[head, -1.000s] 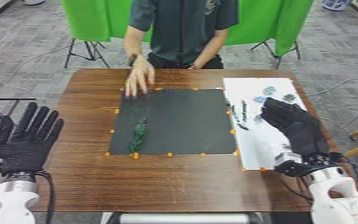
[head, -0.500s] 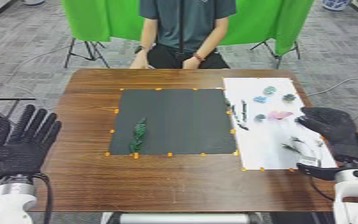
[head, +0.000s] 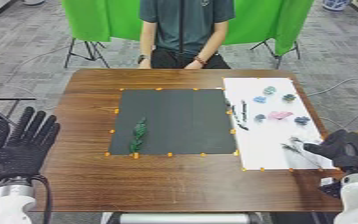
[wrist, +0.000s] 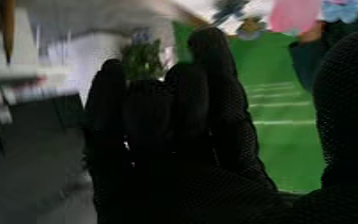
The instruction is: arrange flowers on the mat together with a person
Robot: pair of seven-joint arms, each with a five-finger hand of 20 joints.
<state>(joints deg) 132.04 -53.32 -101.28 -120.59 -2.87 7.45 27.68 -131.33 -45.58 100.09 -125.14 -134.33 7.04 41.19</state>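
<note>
Nearer the robot now: right hand (head: 346, 150) at the white sheet's near corner

Half a second ago it was farther forward, beside the flower heads; its move has uncovered a dark blue flower head (head: 302, 120). Its fingers are partly curled and closing and grip nothing. It overlaps the near right part of the white sheet (head: 255, 155), hiding the corner. The left hand (head: 21, 147), fingers straight and spread, is just beyond the table's left edge.

One green leafy sprig (head: 139, 135) lies on the black mat (head: 175, 120), towards its near left corner, unchanged. Six flower heads show on the sheet: one pink (head: 280, 115), five blue or green. Dark slender stems (head: 243, 111) lie by the sheet's left edge; thin sprigs (head: 293, 147) lie near the right hand. I cannot count either group surely. Orange markers line the mat. Beyond the table (head: 158, 185) hangs one green cloth (head: 95, 22).
</note>
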